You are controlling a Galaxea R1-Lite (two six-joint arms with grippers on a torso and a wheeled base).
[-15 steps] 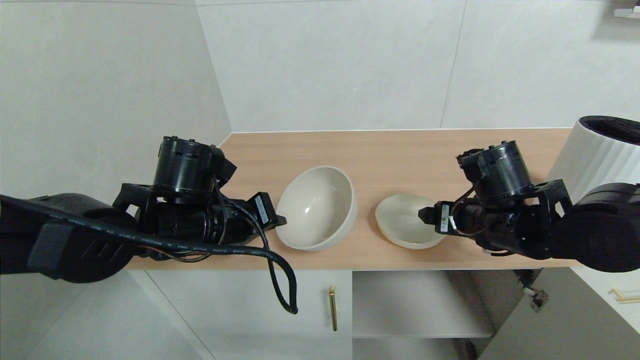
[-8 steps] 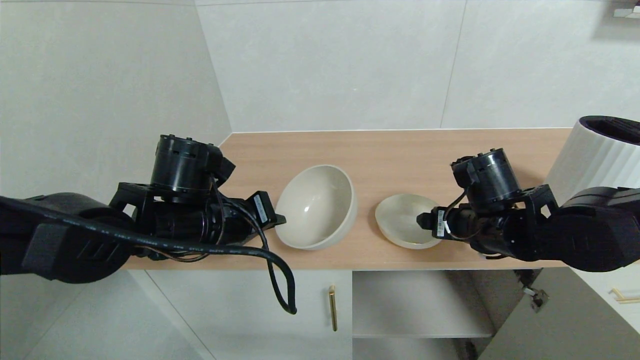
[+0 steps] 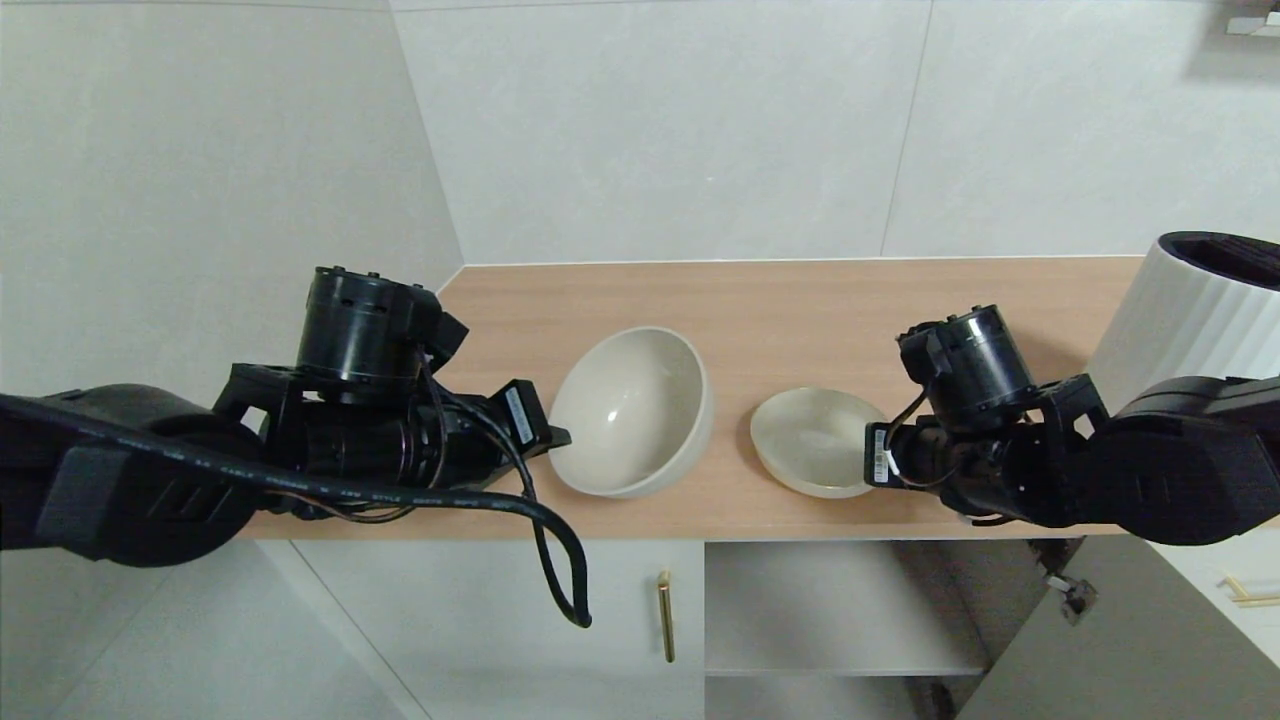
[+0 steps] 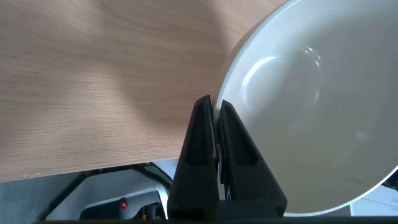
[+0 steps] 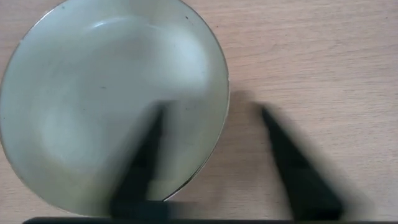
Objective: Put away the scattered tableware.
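On your wooden counter, the big cream bowl sits tipped near the front edge, its rim pinched by your left pincer. Just right of it lies the small shallow dish; your right pincer is closing, straddling its rim.

I see my right gripper closing at the shallow pale dish, one blurred finger over its inside, the other over the bare wooden counter, with the dish's rim between them
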